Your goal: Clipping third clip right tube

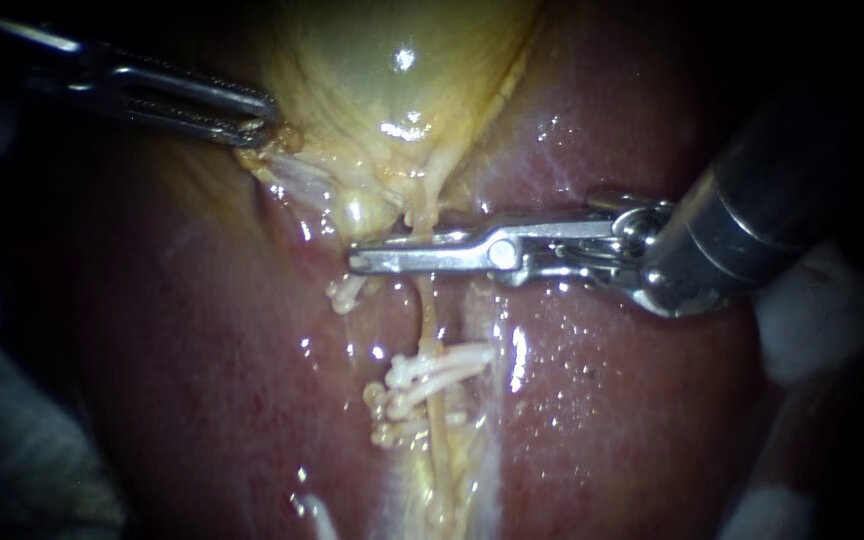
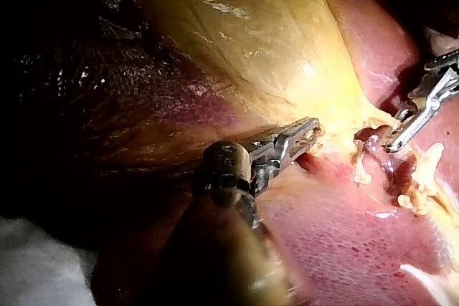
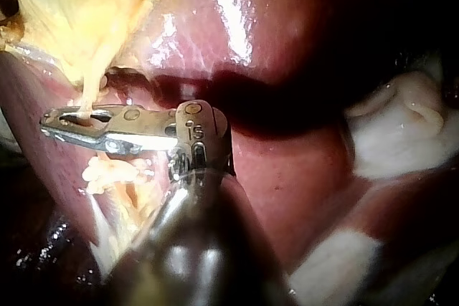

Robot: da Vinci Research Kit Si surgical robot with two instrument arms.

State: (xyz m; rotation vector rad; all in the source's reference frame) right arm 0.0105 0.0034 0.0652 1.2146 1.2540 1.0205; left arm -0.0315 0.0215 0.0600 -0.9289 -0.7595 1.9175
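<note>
Two instruments lay over the liver (image 1: 602,400) | left instrument (image 1: 257,118), from 10 o'clock, hand clenched on gallbladder (image 1: 392,90) edge | right instrument (image 1: 372,257), from 3 o'clock, hand clamped across right tube (image 1: 430,320) at centre | clips (image 1: 432,375) at 6 o'clock

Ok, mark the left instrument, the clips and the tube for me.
left instrument (image 1: 270,122): endoscope view, midway between its jaw tips.
clips (image 1: 407,380): endoscope view, on the middle of the pale cluster.
tube (image 1: 428,315): endoscope view, on the bare stretch just above the clips.
</note>
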